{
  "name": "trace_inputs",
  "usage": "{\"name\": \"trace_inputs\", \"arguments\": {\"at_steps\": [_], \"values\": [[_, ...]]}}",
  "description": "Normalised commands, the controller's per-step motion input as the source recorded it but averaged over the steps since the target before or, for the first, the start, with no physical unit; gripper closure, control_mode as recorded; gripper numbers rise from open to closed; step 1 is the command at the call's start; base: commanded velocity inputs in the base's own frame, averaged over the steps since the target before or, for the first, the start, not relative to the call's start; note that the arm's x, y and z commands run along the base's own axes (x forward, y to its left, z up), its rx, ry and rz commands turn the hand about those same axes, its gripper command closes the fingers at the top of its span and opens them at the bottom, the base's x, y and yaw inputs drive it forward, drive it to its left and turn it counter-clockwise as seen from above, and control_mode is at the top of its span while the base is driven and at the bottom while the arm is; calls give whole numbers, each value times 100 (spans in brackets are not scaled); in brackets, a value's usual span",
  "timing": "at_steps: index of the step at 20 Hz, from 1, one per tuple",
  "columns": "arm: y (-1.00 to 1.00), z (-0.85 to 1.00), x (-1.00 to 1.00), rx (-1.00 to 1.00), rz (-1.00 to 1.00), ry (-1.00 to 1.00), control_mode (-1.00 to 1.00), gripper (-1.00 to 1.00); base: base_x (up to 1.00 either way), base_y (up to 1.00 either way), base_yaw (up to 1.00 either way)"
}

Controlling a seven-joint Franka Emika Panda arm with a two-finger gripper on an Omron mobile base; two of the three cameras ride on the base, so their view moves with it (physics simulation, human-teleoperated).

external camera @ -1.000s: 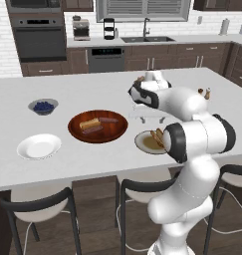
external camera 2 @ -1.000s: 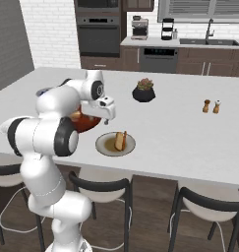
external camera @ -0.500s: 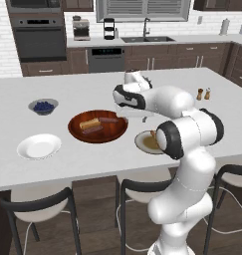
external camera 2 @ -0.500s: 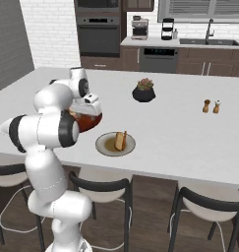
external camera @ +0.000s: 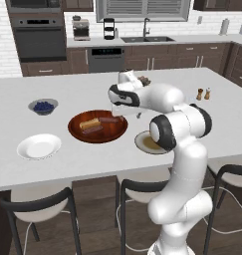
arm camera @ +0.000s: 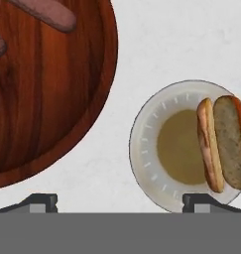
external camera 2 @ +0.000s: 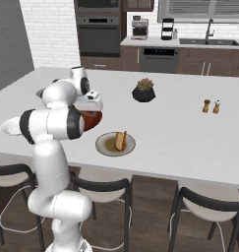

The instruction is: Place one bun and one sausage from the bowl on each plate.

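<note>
- Grey kitchen island worktop [external camera: 67, 164], with ovens and a sink along the far wall.
- My claw [arm camera: 119, 201] is wide open and empty, hanging between the bowl [external camera: 75, 130] and the tan-centred plate [arm camera: 142, 149].
- A bun [arm camera: 225, 141] lies on that plate's rim side; it looks carelessly perched and could roll off if bumped.
- Two sausages lie in the bowl, well off from the claw.
- The white plate [external camera: 39, 146] sits bare at the left.
</note>
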Motion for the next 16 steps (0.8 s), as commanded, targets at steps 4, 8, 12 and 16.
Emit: {"name": "trace_inputs", "arguments": {"at_steps": [4,8,12,16], "values": [[43,-15,26,-8,15,0,-100,-100,0,0,0],[30,-19,37,-6,16,0,-100,-100,0,0,0],[3,-19,41,0,24,0,-100,-100,0,0,0],[0,-18,38,1,25,0,-100,-100,0,0,0]]}}
